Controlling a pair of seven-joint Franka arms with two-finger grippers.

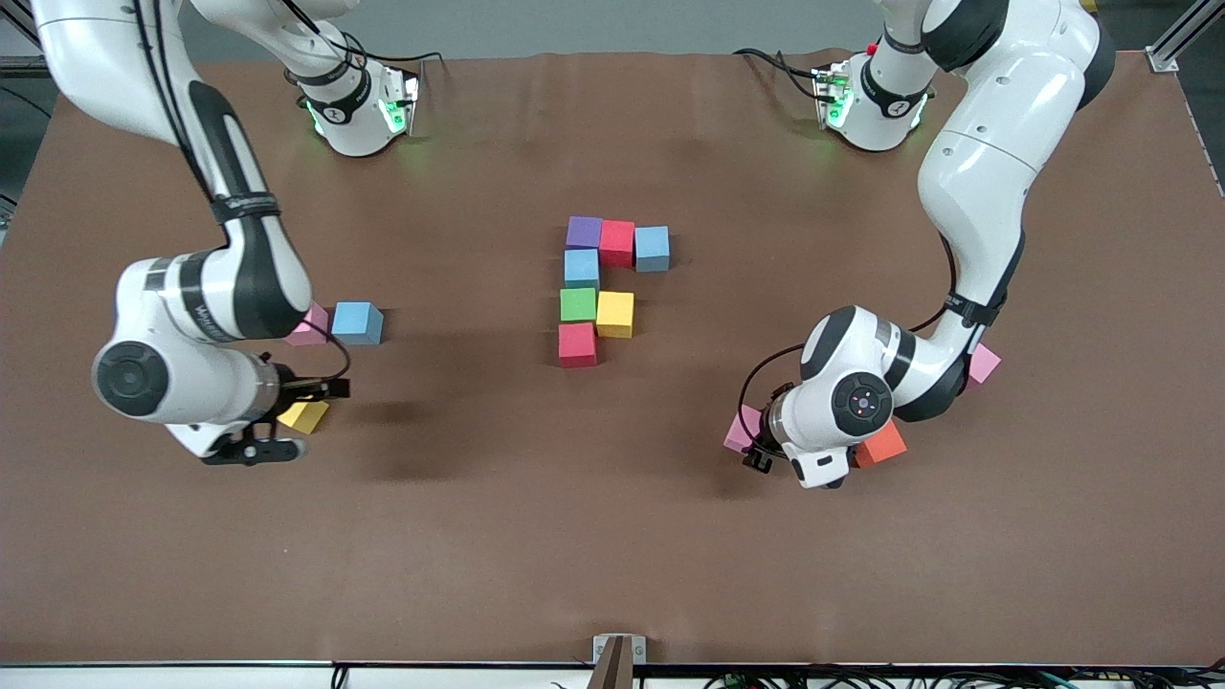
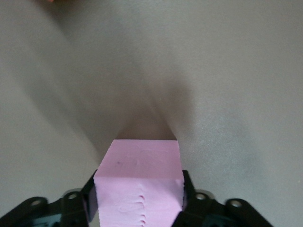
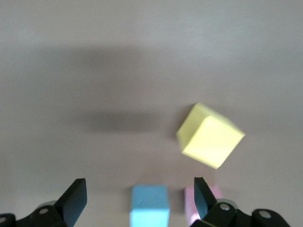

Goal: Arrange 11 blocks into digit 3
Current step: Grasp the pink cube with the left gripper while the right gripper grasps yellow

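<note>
Blocks (image 1: 578, 304) look to us like light, slightly soft foam cubes with matte faces that should not slip. We would pinch two opposite flat faces squarely and gently. Seven sit joined in the middle of the counter (image 1: 612, 536). In the front view, at four o'clock from that cluster, the left gripper (image 2: 139, 204) has its fingers clenched on the sides of a pink block (image 2: 142, 175), whose face shows small dents. At eight o'clock, the right gripper (image 3: 139, 198) hangs with fingers spread over a yellow block (image 3: 209, 136) lying askew to them.
</note>
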